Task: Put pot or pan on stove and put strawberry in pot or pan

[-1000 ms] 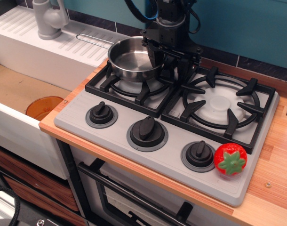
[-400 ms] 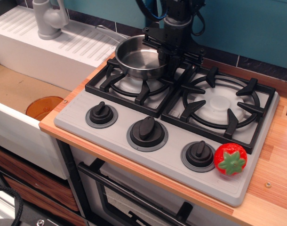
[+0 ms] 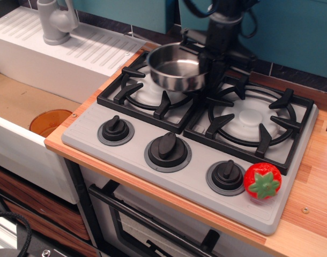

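Observation:
The shiny steel saucepan (image 3: 174,68) hangs tilted just above the back right part of the left burner of the grey stove (image 3: 132,156). My gripper (image 3: 211,68) comes down from above and is shut on the pan's right rim. The pan's handle is hidden behind it. The red strawberry (image 3: 262,181) with its green cap sits on the stove's front right corner, beside the right knob (image 3: 226,175), far from the gripper. The right burner grate (image 3: 253,119) is bare.
An orange bowl (image 3: 50,122) lies in the sink at the left. A grey faucet (image 3: 56,21) and a white ribbed drainboard (image 3: 94,51) are at the back left. A wooden counter (image 3: 313,176) runs along the right, with a teal wall behind.
The gripper has carried the pan to the right and slightly up, from the left burner's back left toward the middle of the stove. The strawberry has not moved.

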Motion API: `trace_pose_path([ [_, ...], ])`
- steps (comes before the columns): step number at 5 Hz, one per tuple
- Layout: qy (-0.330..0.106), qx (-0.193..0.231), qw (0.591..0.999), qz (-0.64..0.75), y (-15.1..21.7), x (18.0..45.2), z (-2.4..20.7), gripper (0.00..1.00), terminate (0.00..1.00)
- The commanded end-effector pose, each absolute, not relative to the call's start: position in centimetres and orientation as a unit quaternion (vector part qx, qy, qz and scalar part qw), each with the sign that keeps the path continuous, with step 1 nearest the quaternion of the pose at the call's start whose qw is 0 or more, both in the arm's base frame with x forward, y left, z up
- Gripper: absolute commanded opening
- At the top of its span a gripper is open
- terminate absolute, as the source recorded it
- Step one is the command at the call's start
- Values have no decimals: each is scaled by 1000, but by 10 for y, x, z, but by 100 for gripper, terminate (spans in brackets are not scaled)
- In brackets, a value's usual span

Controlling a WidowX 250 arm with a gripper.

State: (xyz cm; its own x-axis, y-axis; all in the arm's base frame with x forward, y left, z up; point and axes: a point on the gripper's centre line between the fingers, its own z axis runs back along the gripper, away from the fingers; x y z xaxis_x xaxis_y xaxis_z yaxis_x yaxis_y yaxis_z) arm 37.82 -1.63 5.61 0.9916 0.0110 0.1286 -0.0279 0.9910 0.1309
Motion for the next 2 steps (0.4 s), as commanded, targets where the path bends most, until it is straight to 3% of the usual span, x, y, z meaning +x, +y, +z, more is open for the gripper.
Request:
trace_pose_path([
  [1, -106, 62, 992, 15, -34, 378, 100, 0, 0],
  [2, -107, 63, 992, 35, -52, 371, 100, 0, 0],
])
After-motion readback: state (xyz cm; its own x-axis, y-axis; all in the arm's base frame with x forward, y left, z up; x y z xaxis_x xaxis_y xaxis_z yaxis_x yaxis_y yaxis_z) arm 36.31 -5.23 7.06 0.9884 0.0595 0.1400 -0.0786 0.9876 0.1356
